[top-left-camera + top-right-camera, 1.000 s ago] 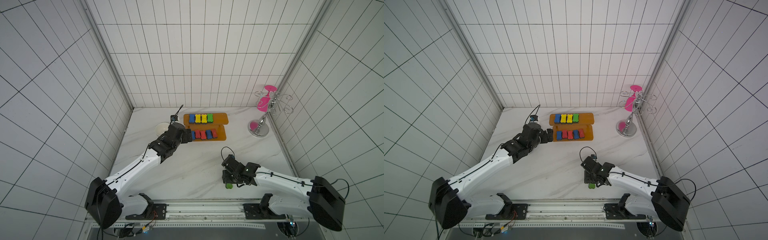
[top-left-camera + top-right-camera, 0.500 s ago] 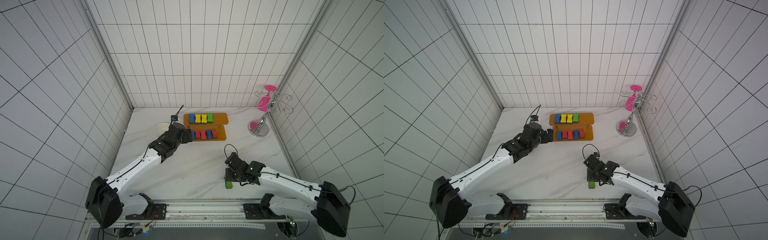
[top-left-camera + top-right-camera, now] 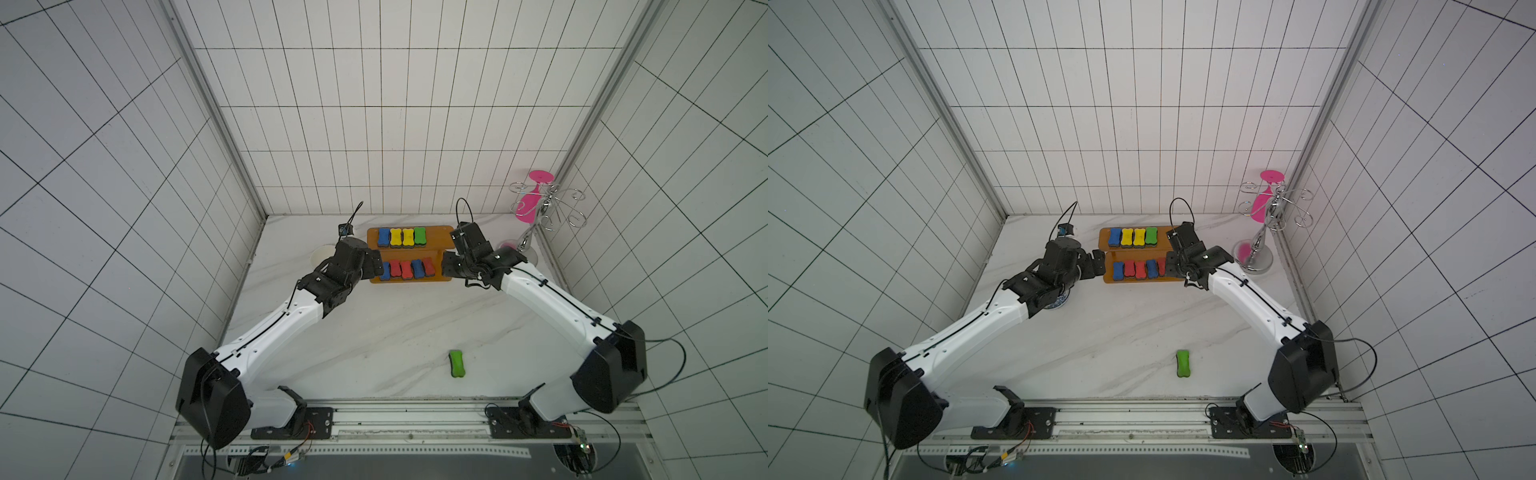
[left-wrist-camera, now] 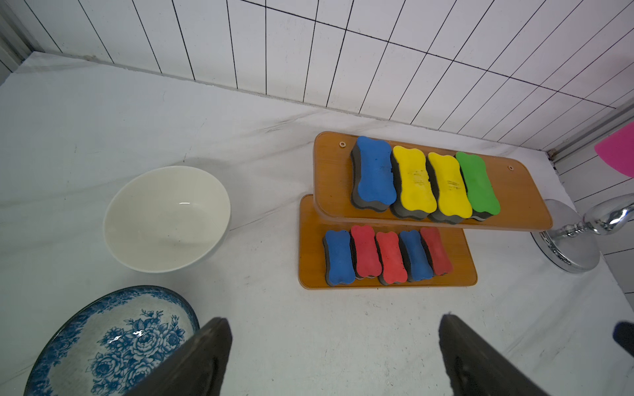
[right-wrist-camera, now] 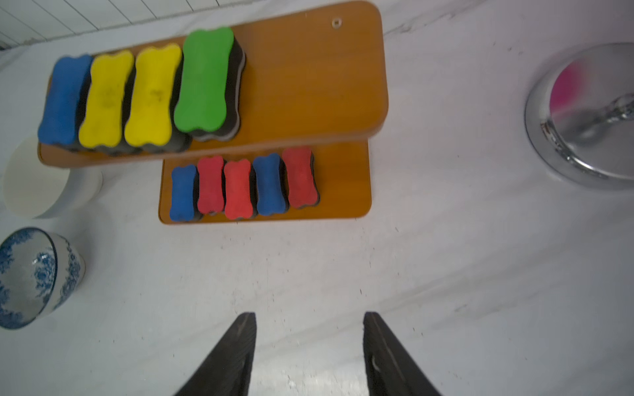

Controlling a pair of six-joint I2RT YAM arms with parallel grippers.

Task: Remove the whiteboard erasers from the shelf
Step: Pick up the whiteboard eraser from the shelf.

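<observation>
On the marble table, both arms are stretching to the centre shelf bearing nine erasers. The left gripper and right gripper are hanging open, empty; a green eraser is lying lower right.

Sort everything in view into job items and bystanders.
Job: shelf; nine erasers on it; green eraser already down on the table.
Bystanders: white bowl; blue floral bowl; silver rack; pink glass.

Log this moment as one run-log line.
shelf: nine erasers aboard, four upper, five lower | green eraser: lying on table, off shelf | left pincer: open, empty | right pincer: open, empty
</observation>
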